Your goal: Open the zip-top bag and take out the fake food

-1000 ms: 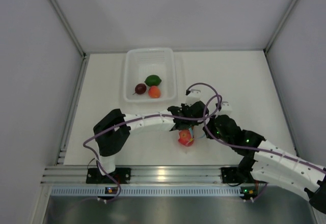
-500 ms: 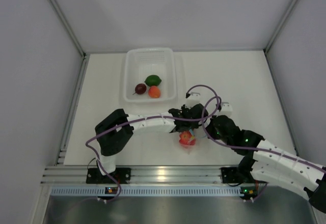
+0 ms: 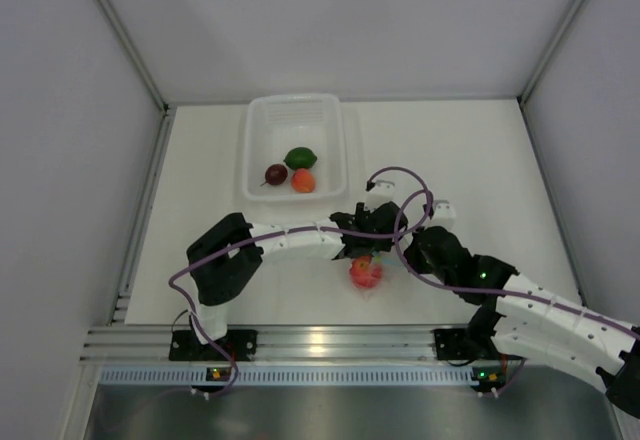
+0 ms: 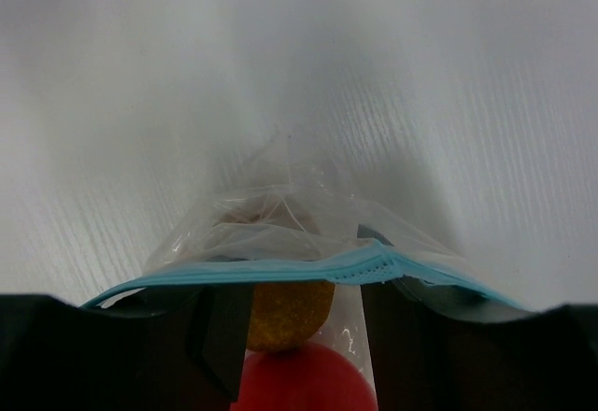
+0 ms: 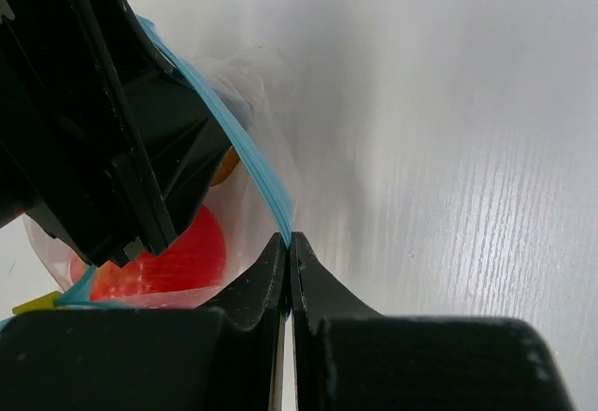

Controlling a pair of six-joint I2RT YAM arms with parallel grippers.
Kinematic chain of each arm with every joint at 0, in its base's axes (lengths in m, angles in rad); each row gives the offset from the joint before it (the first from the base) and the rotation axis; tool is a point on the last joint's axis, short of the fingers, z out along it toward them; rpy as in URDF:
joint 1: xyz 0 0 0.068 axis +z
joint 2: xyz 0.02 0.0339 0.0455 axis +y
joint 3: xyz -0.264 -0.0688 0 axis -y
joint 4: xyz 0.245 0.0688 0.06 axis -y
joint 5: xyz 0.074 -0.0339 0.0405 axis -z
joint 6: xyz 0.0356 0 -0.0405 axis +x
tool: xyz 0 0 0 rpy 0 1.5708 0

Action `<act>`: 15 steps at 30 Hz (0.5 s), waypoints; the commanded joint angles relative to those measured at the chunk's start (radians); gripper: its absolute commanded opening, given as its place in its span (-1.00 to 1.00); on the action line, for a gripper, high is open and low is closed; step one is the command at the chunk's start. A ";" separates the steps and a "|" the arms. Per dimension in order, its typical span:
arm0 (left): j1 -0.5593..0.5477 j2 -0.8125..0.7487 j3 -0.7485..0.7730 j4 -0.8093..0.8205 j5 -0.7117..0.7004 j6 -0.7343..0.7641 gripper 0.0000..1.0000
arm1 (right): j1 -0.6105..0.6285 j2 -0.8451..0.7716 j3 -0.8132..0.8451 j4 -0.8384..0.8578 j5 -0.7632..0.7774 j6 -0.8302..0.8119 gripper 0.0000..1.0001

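Note:
The zip-top bag [image 3: 368, 278] lies on the table between my two grippers, with the red fruit [image 3: 365, 273] inside it. My left gripper [image 3: 366, 248] is open at the bag's mouth. In the left wrist view its fingers [image 4: 222, 336] straddle the brownish-orange fruit [image 4: 285, 316] and the red fruit [image 4: 304, 383], and the teal zip strip [image 4: 308, 269] crosses in front of them. My right gripper [image 5: 290, 243] is shut on the other side of the zip strip [image 5: 266, 191] and holds the mouth apart. The green [image 3: 300, 157], maroon [image 3: 276, 173] and orange [image 3: 303, 181] fruits lie in the tub.
The translucent white tub [image 3: 258, 130] stands at the back, left of centre. Purple cables loop over both wrists above the bag. White walls close in the table on three sides, and an aluminium rail runs along the near edge.
My left gripper has moved slightly down at the bag's mouth. The right gripper keeps its hold on the strip. The bag has barely moved.

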 commanded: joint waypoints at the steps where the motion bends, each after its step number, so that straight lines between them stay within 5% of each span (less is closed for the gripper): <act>1: 0.015 0.008 -0.021 -0.043 -0.022 0.037 0.06 | -0.005 0.003 0.046 0.035 0.015 -0.022 -1.00; 15: 0.017 0.088 -0.024 -0.066 0.015 0.057 0.26 | -0.007 -0.003 0.047 0.037 0.012 -0.028 -1.00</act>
